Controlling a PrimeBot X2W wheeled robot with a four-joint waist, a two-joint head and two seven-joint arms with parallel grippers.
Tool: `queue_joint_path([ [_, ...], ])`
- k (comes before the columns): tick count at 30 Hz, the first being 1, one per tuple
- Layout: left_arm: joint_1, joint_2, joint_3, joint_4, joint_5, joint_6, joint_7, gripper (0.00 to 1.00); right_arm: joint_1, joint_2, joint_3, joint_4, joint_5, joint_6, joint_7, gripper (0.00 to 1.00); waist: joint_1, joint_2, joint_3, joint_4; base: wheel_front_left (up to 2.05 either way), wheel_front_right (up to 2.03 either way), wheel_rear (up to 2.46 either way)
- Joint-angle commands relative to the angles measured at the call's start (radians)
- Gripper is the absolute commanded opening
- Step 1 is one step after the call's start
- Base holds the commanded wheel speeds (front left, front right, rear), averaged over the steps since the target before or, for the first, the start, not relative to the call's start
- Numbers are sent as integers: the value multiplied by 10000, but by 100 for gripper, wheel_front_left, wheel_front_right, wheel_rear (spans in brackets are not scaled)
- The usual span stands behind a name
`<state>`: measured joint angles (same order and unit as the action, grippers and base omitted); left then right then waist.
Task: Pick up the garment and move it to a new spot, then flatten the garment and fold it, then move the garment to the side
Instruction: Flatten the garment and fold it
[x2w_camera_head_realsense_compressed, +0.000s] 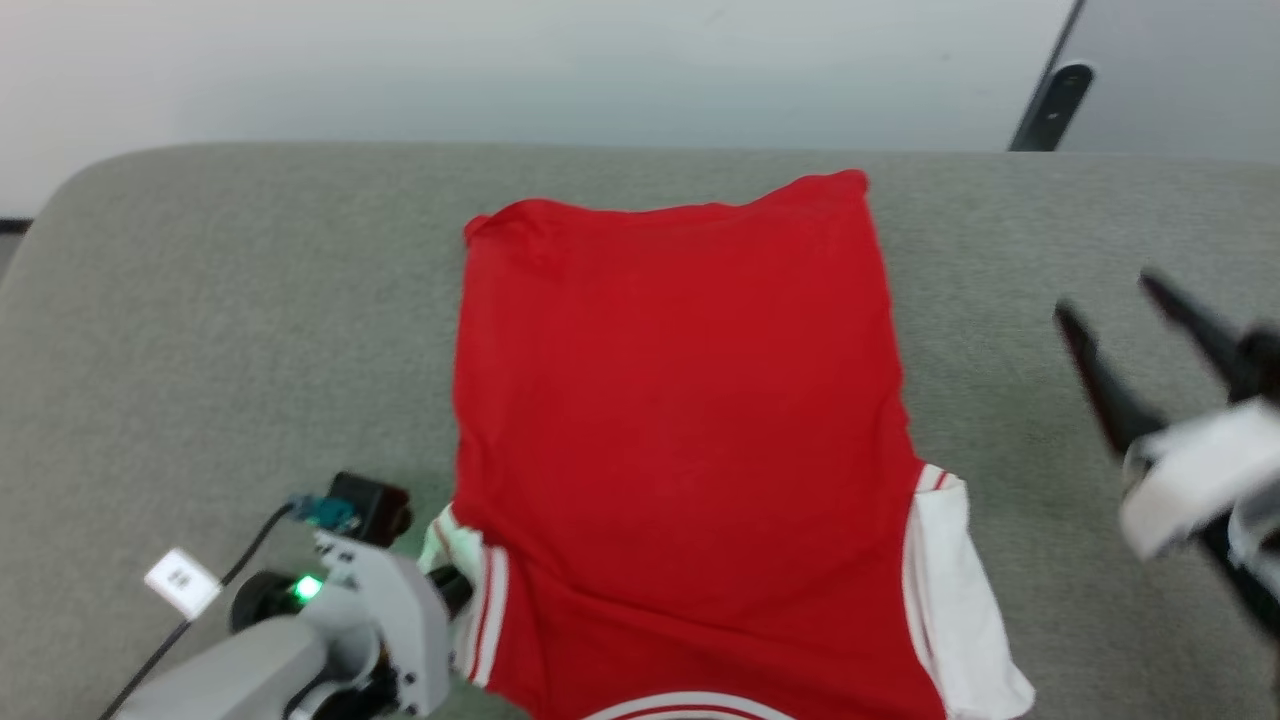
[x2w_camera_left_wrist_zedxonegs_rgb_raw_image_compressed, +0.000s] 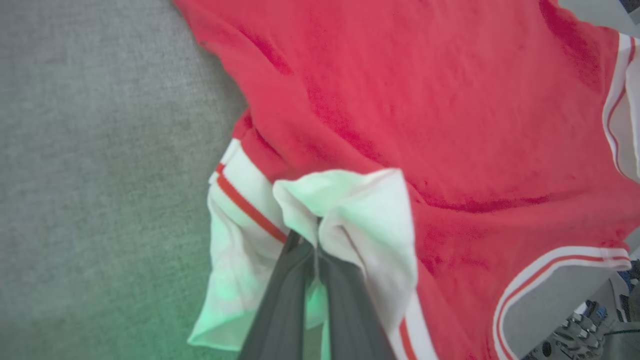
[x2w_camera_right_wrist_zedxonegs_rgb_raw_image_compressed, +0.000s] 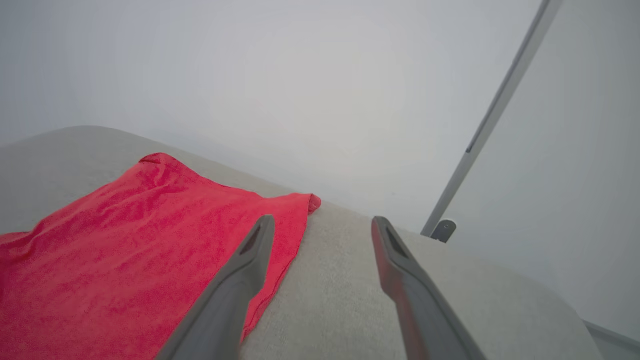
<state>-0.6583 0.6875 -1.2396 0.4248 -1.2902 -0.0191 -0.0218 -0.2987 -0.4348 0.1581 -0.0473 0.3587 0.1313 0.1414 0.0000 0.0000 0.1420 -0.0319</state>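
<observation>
Left gripper (x2w_camera_left_wrist_zedxonegs_rgb_raw_image_compressed: 316, 234) clamped on sleeve (x2w_camera_left_wrist_zedxonegs_rgb_raw_image_compressed: 350, 200) at shirt's (x2w_camera_head_realsense_compressed: 680, 420) 8 o'clock; right gripper (x2w_camera_head_realsense_compressed: 1108, 296) spread, empty. If pulled one-sidedly, shirt could be rumpled.

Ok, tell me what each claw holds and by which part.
The left claw pinches the red jersey by a bunched white sleeve. The right claw is open, off the jersey, holding nothing.
</observation>
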Motion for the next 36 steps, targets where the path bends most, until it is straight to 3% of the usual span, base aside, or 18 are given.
queue_joint_path([
  [1, -229, -183, -19, 61, 158, -90, 78, 0, -701, -201, 132, 401, 250, -12, 107, 100, 0, 0, 315, 482, 0, 0, 0],
  [10, -1487, -1583, -106, 809, 771, -715, 230, 0, -4700, -1254, 1620, 3707, 1668, -12, 1423, 100, 0, 0, 1402, 1953, 0, 0, 0],
  [19, -2393, -2890, -252, 1585, 1270, -1066, 85, 0, -7384, -1750, 2777, 6556, 2879, -12, 3869, 100, 0, 0, 2601, 3153, 0, 0, 0],
  [29, -2624, -3576, -438, 1886, 1464, -1052, 130, 0, -8677, -1072, 2646, 9288, 3429, -10, 5954, 100, 0, 0, 3098, 3815, 0, 0, 0],
  [36, -2544, -3579, -519, 1866, 1322, -1029, 142, 0, -8800, -858, 2646, 10483, 2975, -10, 6091, 100, 0, 0, 3128, 4106, 0, 0, 0],
])
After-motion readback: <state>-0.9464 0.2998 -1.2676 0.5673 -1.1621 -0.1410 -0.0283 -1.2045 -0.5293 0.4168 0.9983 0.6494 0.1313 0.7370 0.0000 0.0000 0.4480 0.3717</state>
